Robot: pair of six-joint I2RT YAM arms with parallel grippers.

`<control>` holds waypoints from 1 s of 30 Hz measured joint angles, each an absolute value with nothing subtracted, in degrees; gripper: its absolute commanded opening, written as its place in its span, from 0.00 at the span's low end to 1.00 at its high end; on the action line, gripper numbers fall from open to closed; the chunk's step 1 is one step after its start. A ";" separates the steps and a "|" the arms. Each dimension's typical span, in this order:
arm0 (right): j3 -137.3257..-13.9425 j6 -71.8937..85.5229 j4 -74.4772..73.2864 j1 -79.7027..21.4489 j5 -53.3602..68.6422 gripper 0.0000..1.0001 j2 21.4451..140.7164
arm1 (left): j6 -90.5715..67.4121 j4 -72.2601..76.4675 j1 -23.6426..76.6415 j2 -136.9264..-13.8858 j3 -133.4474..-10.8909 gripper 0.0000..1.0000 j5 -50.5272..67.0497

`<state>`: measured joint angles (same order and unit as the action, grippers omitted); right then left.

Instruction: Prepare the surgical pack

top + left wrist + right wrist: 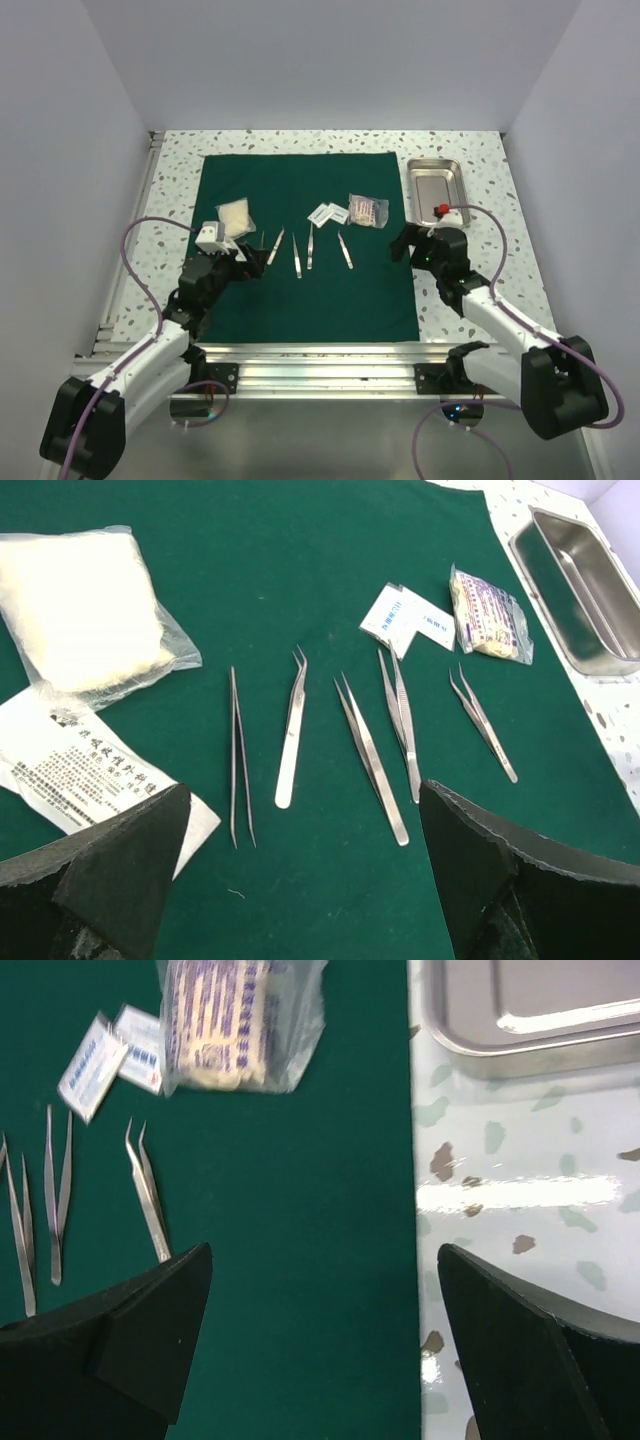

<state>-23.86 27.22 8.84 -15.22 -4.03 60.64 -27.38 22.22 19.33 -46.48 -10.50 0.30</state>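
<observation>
The pack [300, 290] lies spread flat in the middle of the counter, loose items scattered across its upper half. The tray [432, 182] stands off the cloth at 2 o'clock, well apart from the items. The left gripper [305, 788] hangs with jaws spread wide over the left part of the cloth. The right gripper [325, 1250] is equally spread and straddles the 3 o'clock edge.

The main risk is likely the tweezers [372, 765]. Five thin steel pairs lie flat on the fabric in a close row, two of them close together near the middle of the cloth. A pinch could take two at once. It could also catch the cloth under them and drag it, which would shift everything else.

The gauze bag [85, 610] and swab bag [490, 615] look slick and soft, so they could slip or sag out of a grip. The sachets [405, 620] overlap and are flat, so they offer little to hold.

If the cloth is folded while the items sit loose and off-centre, they would probably slide or spill out of the fold. Because the right gripper sits astride the edge, a descent there might wrinkle the cloth towards the tweezers.
</observation>
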 measured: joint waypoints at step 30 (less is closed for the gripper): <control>-65.43 14.63 -11.03 -37.95 -8.34 0.40 107.20 | -27.40 22.00 20.40 -47.57 -11.14 0.98 0.23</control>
<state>-65.43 14.63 -11.03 -37.95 -8.34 107.20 -27.40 22.00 20.40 -47.57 -11.14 0.23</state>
